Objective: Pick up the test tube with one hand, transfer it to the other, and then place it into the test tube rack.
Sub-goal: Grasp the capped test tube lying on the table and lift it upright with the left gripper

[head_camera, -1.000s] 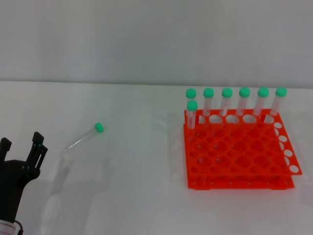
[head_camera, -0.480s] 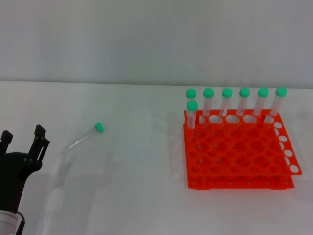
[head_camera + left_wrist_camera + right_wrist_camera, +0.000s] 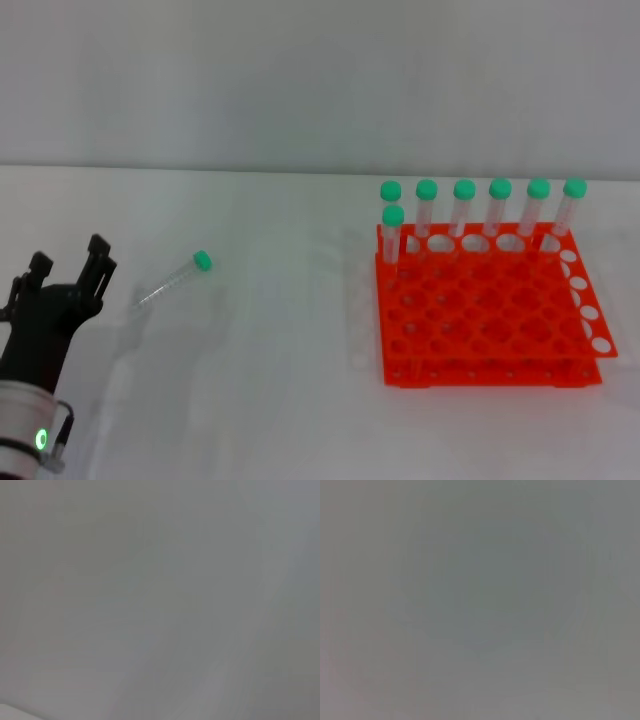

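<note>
The test tube (image 3: 172,280), clear with a green cap, lies on its side on the white table, left of centre, cap pointing to the far right. My left gripper (image 3: 70,263), black and forked on a silver wrist with a green light, is open and empty at the near left, a short way left of the tube's bottom end. The orange-red test tube rack (image 3: 490,315) stands at the right with several green-capped tubes upright in its back rows. The right gripper is out of view. Both wrist views show only a blank grey surface.
The white table (image 3: 280,380) meets a grey wall at the back. The rack's front rows of holes stand open.
My left gripper has moved forward and to the right, closer to the lying tube. The tube and rack have not moved.
</note>
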Controlling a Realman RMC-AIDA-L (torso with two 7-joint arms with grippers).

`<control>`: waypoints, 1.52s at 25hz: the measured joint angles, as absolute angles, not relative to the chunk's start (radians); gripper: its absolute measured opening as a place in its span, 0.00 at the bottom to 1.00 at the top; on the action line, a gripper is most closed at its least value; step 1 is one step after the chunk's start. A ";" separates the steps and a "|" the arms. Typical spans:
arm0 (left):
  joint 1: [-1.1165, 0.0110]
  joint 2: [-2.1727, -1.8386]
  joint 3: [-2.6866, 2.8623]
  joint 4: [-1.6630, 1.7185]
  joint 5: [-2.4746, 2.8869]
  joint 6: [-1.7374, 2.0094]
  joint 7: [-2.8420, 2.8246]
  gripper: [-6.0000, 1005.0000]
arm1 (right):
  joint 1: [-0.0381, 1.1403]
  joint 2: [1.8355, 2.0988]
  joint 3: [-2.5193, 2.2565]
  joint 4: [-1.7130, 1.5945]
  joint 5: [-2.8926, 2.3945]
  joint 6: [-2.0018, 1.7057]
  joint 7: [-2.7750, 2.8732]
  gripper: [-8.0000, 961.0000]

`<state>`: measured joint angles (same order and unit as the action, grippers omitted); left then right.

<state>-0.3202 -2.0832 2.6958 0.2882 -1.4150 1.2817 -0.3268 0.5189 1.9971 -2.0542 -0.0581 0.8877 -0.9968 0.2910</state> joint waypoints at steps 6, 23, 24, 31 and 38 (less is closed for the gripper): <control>-0.396 -2.081 2.657 0.249 -1.412 1.279 -0.335 0.83 | 0.531 1.993 -2.004 -0.056 0.900 -0.993 0.206 0.89; -0.700 -2.003 2.792 -0.312 -1.021 1.286 -1.212 0.83 | 0.499 1.988 -1.874 -0.058 0.901 -1.029 0.164 0.89; -0.705 -1.993 2.821 -0.346 -1.005 1.297 -1.274 0.83 | 0.497 1.988 -1.873 -0.059 0.901 -1.030 0.164 0.89; -0.785 -1.912 2.844 -0.571 -0.709 1.432 -1.577 0.83 | 0.486 1.999 -1.875 -0.058 0.892 -1.032 0.164 0.89; -0.905 -1.831 2.846 -0.602 -0.391 1.472 -1.633 0.83 | 0.466 2.007 -1.878 -0.063 0.888 -1.032 0.164 0.89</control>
